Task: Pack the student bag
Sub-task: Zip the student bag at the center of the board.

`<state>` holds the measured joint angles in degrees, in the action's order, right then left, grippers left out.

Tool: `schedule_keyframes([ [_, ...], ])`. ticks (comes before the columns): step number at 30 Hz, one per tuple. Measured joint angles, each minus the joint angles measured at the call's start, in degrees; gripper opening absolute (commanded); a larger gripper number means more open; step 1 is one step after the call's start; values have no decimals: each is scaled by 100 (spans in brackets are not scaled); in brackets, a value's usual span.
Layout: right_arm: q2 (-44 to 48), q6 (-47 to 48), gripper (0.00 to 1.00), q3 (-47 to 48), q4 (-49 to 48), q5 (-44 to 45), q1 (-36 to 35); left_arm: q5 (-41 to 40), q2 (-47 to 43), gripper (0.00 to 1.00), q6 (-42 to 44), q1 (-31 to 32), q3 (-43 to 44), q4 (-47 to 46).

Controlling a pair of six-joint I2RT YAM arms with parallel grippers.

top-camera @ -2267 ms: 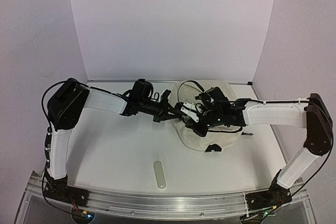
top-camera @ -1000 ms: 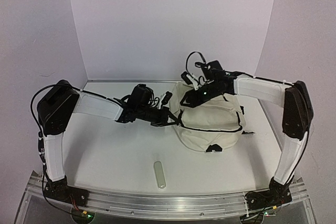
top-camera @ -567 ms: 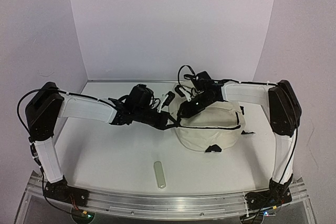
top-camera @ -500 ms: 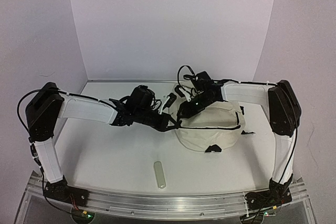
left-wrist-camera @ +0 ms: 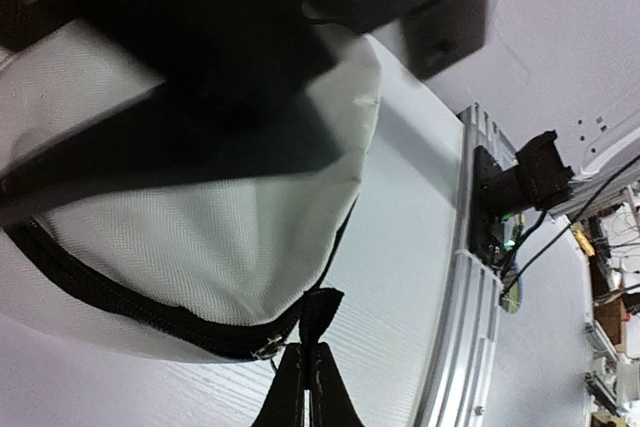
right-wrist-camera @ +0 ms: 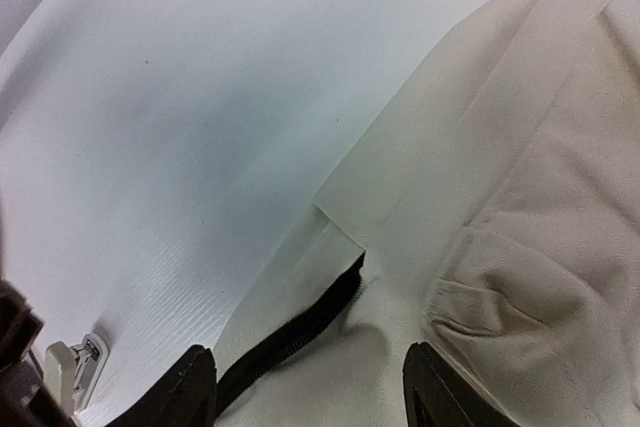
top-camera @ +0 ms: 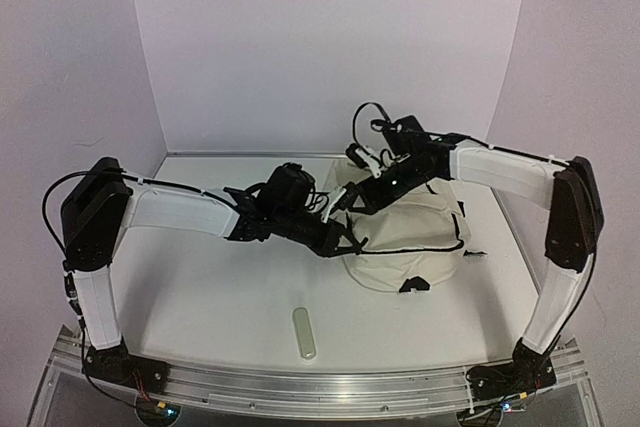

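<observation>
Nearest, the pale oblong bar waits on the worktop before the cream fabric backpack, unpacked. Left fingers, pinching its black zipper pull, have dragged along its near-left edge. Right fingers, now spread, have lifted off its far-left corner. The zip's moving!

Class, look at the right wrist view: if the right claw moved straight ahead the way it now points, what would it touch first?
Most likely the student bag: the open right claw aims at its cream fabric, right by the black zipper. Depth is hard to judge here.
</observation>
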<state>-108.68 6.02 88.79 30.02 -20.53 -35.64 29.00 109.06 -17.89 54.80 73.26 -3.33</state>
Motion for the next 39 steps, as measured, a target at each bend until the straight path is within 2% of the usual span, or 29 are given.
schedule_keyframes([
  [7,1604,293,60,-666,237,-27,200,587,94,0,-613,-482,114,-118],
  [15,2171,581,62,-1980,520,-706,184,889,216,5,-807,-579,445,93],
  [17,2172,684,62,-2213,625,-824,184,981,216,14,-765,-564,473,111],
  [20,2172,862,60,-2391,641,-933,171,1116,213,41,-680,-561,473,285],
  [21,2174,914,59,-2438,617,-941,155,1153,200,47,-628,-566,472,372],
  [26,2174,1104,53,-2558,488,-888,112,1187,-252,66,-869,-865,-54,324],
  [29,2178,1180,53,-2559,376,-737,29,800,-608,69,-1151,-1343,-311,376],
  [33,2183,1292,53,-2559,290,-386,-242,26,-602,69,-1269,-1707,-54,820],
  [35,2183,1371,49,-2559,264,-174,-399,-243,-467,69,-1280,-1697,189,1096],
  [39,2183,1516,35,-2623,201,189,-592,-478,-80,66,-1285,-1581,674,1512],
])
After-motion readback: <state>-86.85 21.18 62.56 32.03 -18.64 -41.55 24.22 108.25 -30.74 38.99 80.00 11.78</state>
